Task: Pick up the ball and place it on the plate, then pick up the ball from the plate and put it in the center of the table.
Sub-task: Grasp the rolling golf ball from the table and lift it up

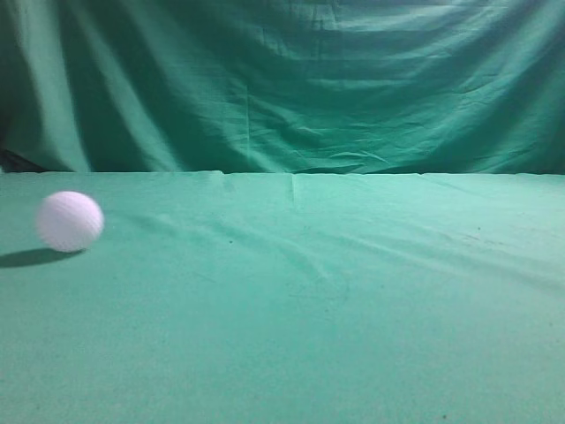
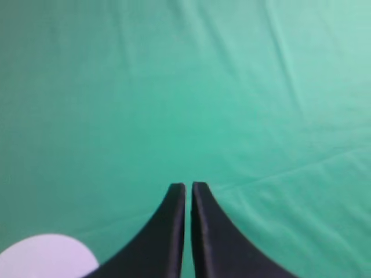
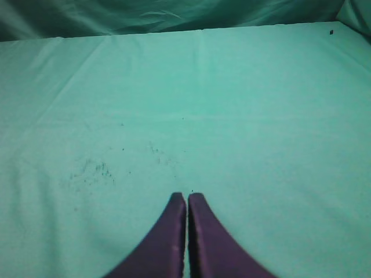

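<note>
The ball, small, pale lilac and dimpled, rests on the teal-green table at the far left of the exterior view. No plate shows in any view. My left gripper is shut and empty above bare cloth. A pale lilac rounded shape lies at the bottom left corner of the left wrist view, left of the fingers and apart from them; I cannot tell whether it is the ball. My right gripper is shut and empty above bare cloth. Neither gripper shows in the exterior view.
A darker green draped curtain hangs behind the table's far edge, and it also shows in the right wrist view. The cloth has soft wrinkles and some small dark specks.
</note>
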### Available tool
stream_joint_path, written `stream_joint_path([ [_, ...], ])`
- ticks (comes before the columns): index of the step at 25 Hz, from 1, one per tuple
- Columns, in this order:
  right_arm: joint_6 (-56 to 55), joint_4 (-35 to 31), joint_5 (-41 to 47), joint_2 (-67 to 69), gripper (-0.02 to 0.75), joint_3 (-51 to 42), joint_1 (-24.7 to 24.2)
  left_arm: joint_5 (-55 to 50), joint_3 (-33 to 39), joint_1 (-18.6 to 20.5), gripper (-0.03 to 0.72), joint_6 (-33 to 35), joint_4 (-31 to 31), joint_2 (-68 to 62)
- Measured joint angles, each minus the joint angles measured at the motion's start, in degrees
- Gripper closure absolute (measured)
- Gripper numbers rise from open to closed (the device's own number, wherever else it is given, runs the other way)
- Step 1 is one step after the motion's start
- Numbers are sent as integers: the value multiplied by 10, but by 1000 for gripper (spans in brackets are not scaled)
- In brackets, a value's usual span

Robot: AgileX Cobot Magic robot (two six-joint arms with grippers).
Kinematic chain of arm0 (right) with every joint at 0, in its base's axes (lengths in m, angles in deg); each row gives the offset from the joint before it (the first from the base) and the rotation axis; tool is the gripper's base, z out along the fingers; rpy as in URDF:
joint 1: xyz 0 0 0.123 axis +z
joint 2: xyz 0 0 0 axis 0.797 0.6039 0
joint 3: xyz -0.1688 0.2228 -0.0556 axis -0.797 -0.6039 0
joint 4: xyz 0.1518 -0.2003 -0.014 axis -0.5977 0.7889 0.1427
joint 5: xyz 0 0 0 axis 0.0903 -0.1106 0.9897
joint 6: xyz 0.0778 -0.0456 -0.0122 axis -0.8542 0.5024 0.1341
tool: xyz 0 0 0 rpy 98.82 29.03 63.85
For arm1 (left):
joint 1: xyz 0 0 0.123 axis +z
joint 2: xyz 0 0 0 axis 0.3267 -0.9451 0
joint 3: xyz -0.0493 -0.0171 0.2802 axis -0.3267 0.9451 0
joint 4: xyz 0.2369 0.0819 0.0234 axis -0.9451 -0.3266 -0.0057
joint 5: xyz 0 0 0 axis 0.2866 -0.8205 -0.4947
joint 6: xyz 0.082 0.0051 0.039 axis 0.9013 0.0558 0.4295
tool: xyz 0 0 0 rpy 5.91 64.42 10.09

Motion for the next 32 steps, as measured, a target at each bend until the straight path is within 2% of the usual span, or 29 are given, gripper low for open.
stream_joint_path([
  [4, 0, 0, 0, 0, 738, 0, 0, 17, 7, -39, 688, 4, 0, 69],
  [7, 0, 0, 0, 0, 738, 0, 0, 50, 56, -54, 688, 8, 0, 138],
  [17, 0, 0, -4, 0, 738, 0, 0, 202, 340, -54, 688, 47, 7, 417],
  [21, -23, -15, -68, 0, 738, 0, 0, 232, 437, -54, 688, 60, 9, 524],
  [29, -47, -56, -211, 0, 738, 0, 0, 266, 560, -54, 688, 70, 10, 678],
  [32, -48, -65, -186, 0, 738, 25, 0, 268, 593, -54, 688, 70, 10, 708],
])
